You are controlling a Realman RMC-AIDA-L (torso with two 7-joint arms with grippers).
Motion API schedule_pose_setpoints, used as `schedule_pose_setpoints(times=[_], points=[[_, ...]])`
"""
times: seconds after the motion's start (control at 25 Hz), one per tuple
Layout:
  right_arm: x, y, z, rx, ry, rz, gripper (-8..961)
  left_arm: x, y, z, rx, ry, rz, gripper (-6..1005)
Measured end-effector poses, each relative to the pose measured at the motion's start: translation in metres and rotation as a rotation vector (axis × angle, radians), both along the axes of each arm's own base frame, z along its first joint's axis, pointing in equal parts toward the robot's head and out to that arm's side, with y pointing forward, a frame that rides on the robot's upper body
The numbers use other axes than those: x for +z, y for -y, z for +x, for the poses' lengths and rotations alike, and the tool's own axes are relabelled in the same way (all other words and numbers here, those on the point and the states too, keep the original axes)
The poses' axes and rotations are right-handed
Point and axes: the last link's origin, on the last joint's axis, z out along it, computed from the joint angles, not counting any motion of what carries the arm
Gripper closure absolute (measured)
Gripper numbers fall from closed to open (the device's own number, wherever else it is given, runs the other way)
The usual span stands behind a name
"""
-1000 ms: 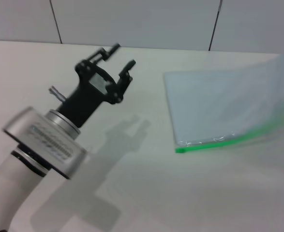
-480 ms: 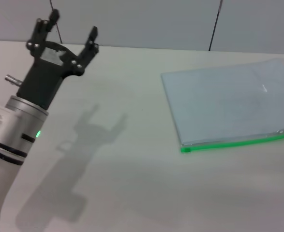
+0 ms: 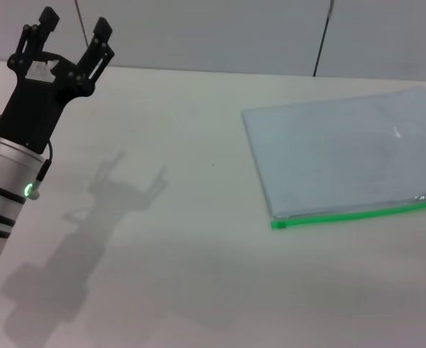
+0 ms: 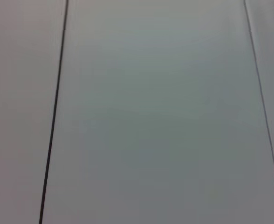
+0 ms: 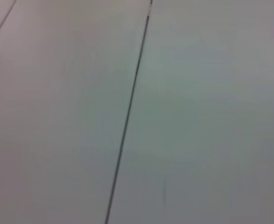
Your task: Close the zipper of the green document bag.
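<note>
The green document bag (image 3: 347,159) lies flat on the table at the right of the head view, a pale blue-grey pouch. Its zipper (image 3: 354,215) runs as a bright green strip along the near long edge; I cannot make out the slider. My left gripper (image 3: 75,27) is raised at the far left, well away from the bag, open with nothing between its fingers. The right gripper is out of view. Both wrist views show only grey wall panels.
The white table (image 3: 198,275) stretches from the left arm to the bag. A panelled grey wall (image 3: 213,32) with dark seams stands behind the table's far edge.
The left arm has pulled back to the left and risen, away from the bag. The bag's right side, lifted one second ago, has settled flat on the table.
</note>
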Motion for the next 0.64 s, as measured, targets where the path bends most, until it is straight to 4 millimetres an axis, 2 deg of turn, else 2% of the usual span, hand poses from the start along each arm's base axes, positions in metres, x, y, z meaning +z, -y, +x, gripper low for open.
schedule_pose_setpoints(times=[0.08, 0.64], points=[[-0.001, 0.0, -0.001, 0.007, 0.003, -0.008, 43, 0.0, 0.0, 0.0, 0.001, 0.001, -0.001, 143], [-0.007, 0.0, -0.012, 0.065, 0.012, -0.038, 54, 0.0, 0.0, -0.001, 0.004, 0.0, -0.005, 142]])
